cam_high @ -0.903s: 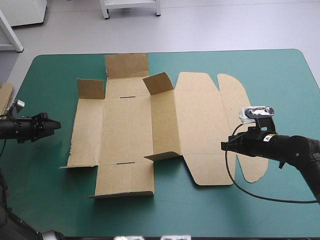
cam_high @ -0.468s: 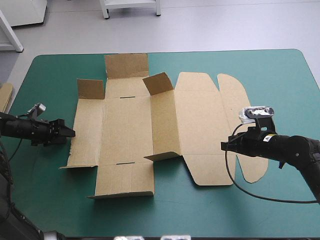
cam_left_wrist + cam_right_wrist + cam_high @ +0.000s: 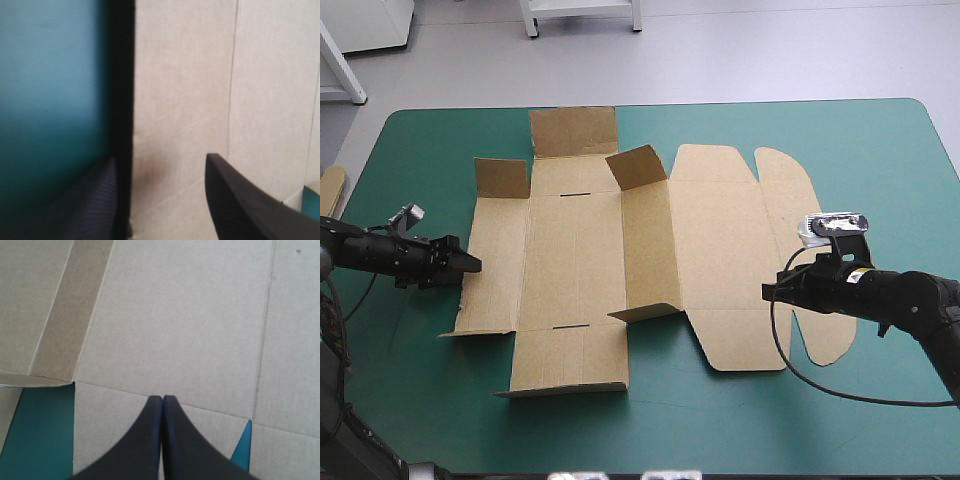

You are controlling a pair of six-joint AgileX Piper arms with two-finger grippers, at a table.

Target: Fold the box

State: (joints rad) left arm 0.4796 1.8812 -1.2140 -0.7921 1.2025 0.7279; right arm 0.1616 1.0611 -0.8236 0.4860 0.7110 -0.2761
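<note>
The brown box [image 3: 575,240] lies as a mostly flat cut sheet across the middle of the table, its lid panel [image 3: 720,260] flat to the right. Small flaps [image 3: 637,166] at the corners of the base stand partly raised. My left gripper [image 3: 470,265] is at the sheet's left edge. In the left wrist view it [image 3: 159,157] is open, with the box's edge [image 3: 140,100] running between the two fingers. My right gripper [image 3: 767,291] hovers low over the lid's right part. In the right wrist view it [image 3: 162,398] is shut, with mostly board [image 3: 175,315] ahead.
An edge of more brown board [image 3: 330,190] shows at the table's left edge. Bare teal-green cover [image 3: 880,150] surrounds the sheet, widest at the right and along the near edge.
My left gripper has moved right across the cover, from well clear of the sheet to its left edge. The right arm and the box have stayed still.
</note>
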